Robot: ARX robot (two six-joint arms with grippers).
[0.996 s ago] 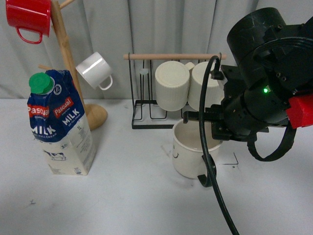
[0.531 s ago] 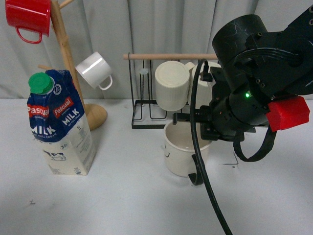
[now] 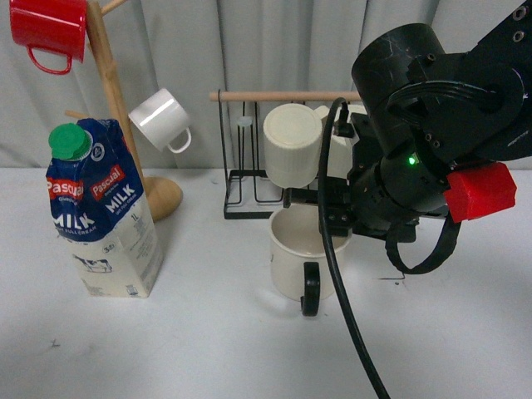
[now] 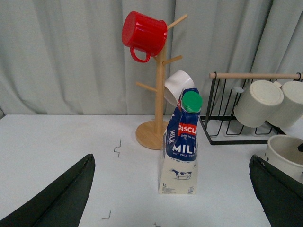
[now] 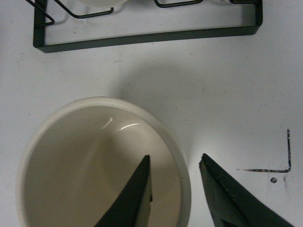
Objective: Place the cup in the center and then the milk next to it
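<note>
The cup (image 3: 293, 253), cream with a black handle (image 3: 310, 288) turned toward the camera, stands on the tabletop in front of the wire rack. My right gripper (image 3: 334, 221) is opening at its rim, with one finger inside and one outside, as the right wrist view (image 5: 175, 160) shows over the cup (image 5: 85, 161). A black corner mark of the center (image 5: 285, 163) lies just beside it. The milk (image 3: 104, 218) stands upright at the left. In the left wrist view my left gripper (image 4: 171, 161) is open and empty, well short of the milk (image 4: 182, 142).
A wooden mug tree (image 3: 112, 91) behind the milk holds a red mug (image 3: 48, 32) and a small white mug (image 3: 160, 119). A black wire rack (image 3: 249, 199) holds ribbed cream mugs (image 3: 293, 143). The right arm's black cable (image 3: 342, 324) hangs in front.
My right gripper has carried the cup to the left, away from the corner mark. The cup has turned so its handle faces the camera. The milk has not moved.
</note>
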